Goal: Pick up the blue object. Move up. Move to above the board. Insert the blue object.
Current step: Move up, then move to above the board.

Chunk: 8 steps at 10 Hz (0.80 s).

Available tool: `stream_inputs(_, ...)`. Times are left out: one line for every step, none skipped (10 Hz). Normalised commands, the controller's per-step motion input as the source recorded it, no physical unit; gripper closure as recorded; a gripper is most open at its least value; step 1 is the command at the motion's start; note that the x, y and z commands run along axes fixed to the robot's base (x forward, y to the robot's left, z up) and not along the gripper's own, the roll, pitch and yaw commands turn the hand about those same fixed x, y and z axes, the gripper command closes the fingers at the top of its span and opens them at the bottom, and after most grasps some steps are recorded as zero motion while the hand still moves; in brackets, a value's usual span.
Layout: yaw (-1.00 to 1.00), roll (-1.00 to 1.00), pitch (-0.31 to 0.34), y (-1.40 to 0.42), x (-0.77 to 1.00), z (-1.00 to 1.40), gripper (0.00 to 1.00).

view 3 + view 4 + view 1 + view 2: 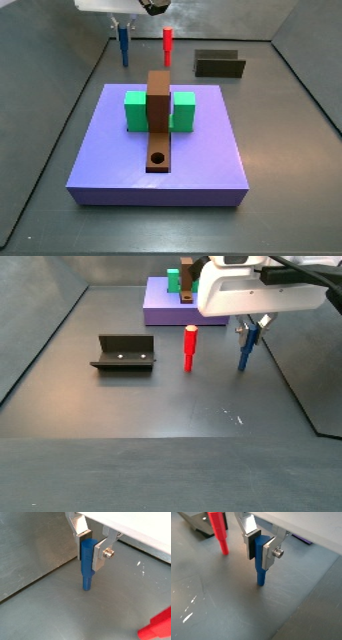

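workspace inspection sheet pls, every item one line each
surface: dark grey floor, small pale scuffs
blue object: upright, between the finger pads, tip at the floor
board: brown plank through a green block on the purple slab, hole unfilled
clutter: red peg upright beside the blue object; fixture apart
gripper: low over the floor, shut on the blue object
cables: a black one along the top of the gripper
surroundings: grey walls around the floor
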Motion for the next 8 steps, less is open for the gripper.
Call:
stream_inputs(0.0,0.0,0.0,0.0,0.0,0.83,1.0)
stream_inputs(0.0,0.01,-0.018,0.02,0.05,0.85,1.0)
stream_inputs(-0.01,0.02,0.035,0.03,0.0,0.69,1.0)
stream_inputs(0.0,0.07,0.037,0.01,0.01,0.31,1.0)
stream_inputs(0.0,0.0,0.0,0.0,0.0,1.4,1.0)
stream_inputs(0.0,-0.04,0.023,0.0,-0.01,1.4,1.0)
stream_inputs(0.0,0.0,0.013,0.0,-0.06,1.4,1.0)
stream_inputs(0.01,0.01,0.002,0.0,-0.04,1.4,1.0)
